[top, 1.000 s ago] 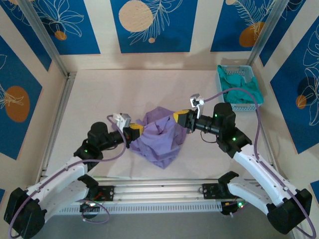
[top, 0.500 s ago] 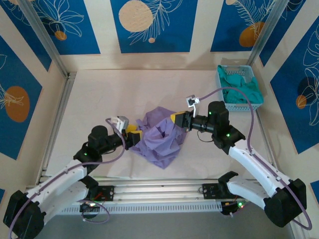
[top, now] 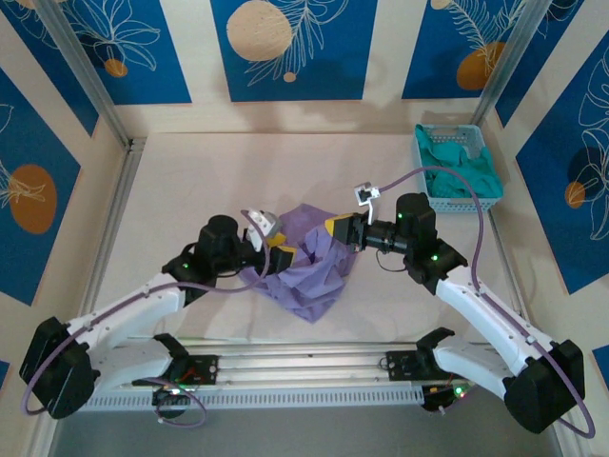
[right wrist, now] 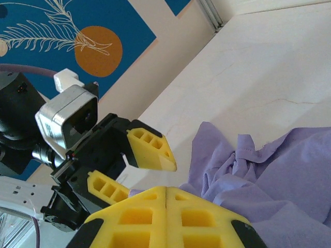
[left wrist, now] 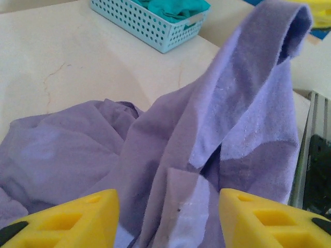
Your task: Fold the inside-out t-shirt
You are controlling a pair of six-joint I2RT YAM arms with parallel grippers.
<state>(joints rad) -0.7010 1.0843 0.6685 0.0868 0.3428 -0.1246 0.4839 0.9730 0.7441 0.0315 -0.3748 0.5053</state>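
A pale cream table (top: 190, 181) fills the middle of the top view. Behind it are cream walls hung with blue panels (top: 285, 48) that bear orange discs and white leaf drawings. Bare metal posts (top: 86, 71) slant up at the left and right, and a slotted metal rail (top: 304, 367) runs along the bottom of the frame above the arm bases. At the upper right of the table stands a light blue perforated basket (top: 466, 205) with a teal garment (top: 461, 167) heaped in it, well apart from everything else. The lavender shirt (top: 309, 271) lies crumpled just below the centre of the frame, between the two arms. The left claw (top: 283, 255) reaches in from the left and sits at the shirt's left edge. In the left wrist view its yellow fingers stand apart at the bottom corners, and a fold of the shirt (left wrist: 232, 119) rises between them without being pinched. The right claw (top: 330, 227) comes in from the right at the shirt's upper edge. In its own view the fingers (right wrist: 165, 206) are pressed flush together, with the cloth (right wrist: 289, 170) bunched at the lower right. From the left wrist view, a strip of shirt climbs to the upper right of the frame and ends against yellow fingers there, so the right claw appears clamped on that raised edge.
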